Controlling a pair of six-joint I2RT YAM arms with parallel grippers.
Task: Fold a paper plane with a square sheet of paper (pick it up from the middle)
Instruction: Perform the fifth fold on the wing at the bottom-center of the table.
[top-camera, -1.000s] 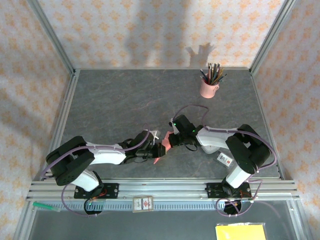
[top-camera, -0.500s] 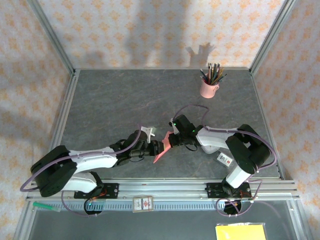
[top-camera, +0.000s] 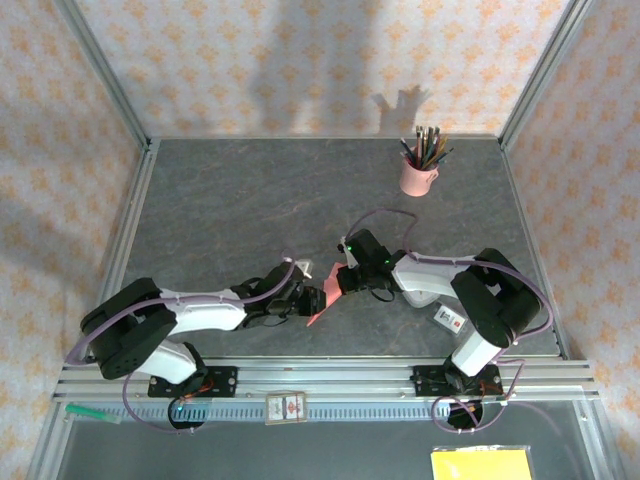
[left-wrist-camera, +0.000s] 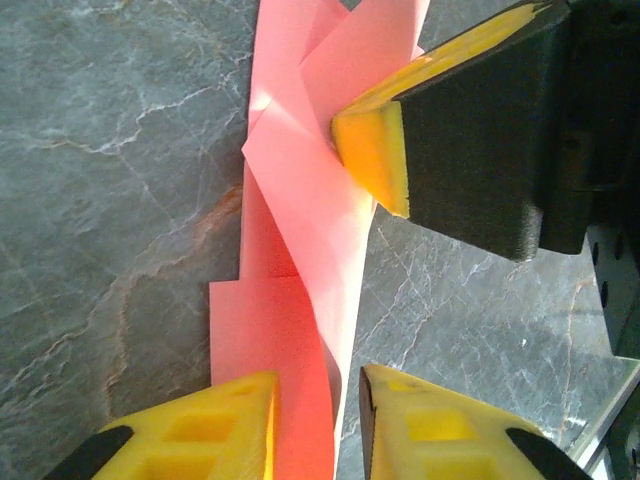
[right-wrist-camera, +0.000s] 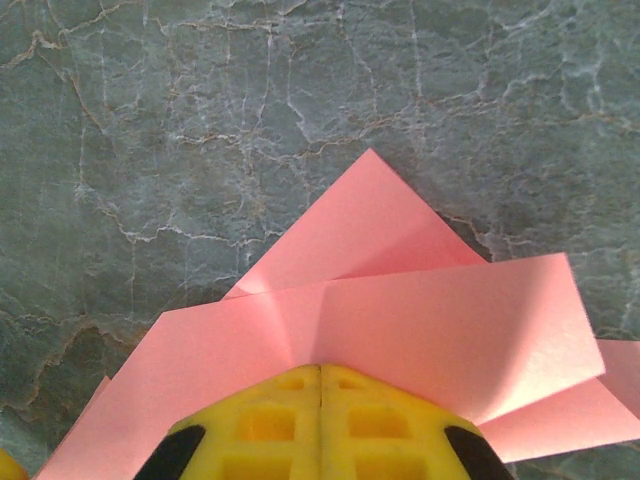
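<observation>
The square sheet of paper (top-camera: 318, 305) is salmon pink and folded into overlapping flaps with a centre crease, held low over the dark table in front of the arms. My right gripper (right-wrist-camera: 320, 368) is shut on the paper (right-wrist-camera: 400, 320) at its crease, and its yellow fingertip (left-wrist-camera: 372, 150) presses the fold. In the left wrist view, my left gripper (left-wrist-camera: 315, 382) stands slightly open with a loose flap of the paper (left-wrist-camera: 290, 330) running between its jaws, unpinched. From above, the left gripper (top-camera: 300, 298) and the right gripper (top-camera: 343, 283) face each other across the paper.
A pink cup of pencils (top-camera: 418, 172) stands at the back right. A small white card (top-camera: 449, 320) lies by the right arm's base. A yellow pad (top-camera: 480, 464) lies beyond the near rail. Metal frame rails (top-camera: 330, 375) border the table.
My left gripper's jaws have parted and let go of the paper's flap, and the left arm has drawn back a little to the left. The right gripper has held still, shut on the paper.
</observation>
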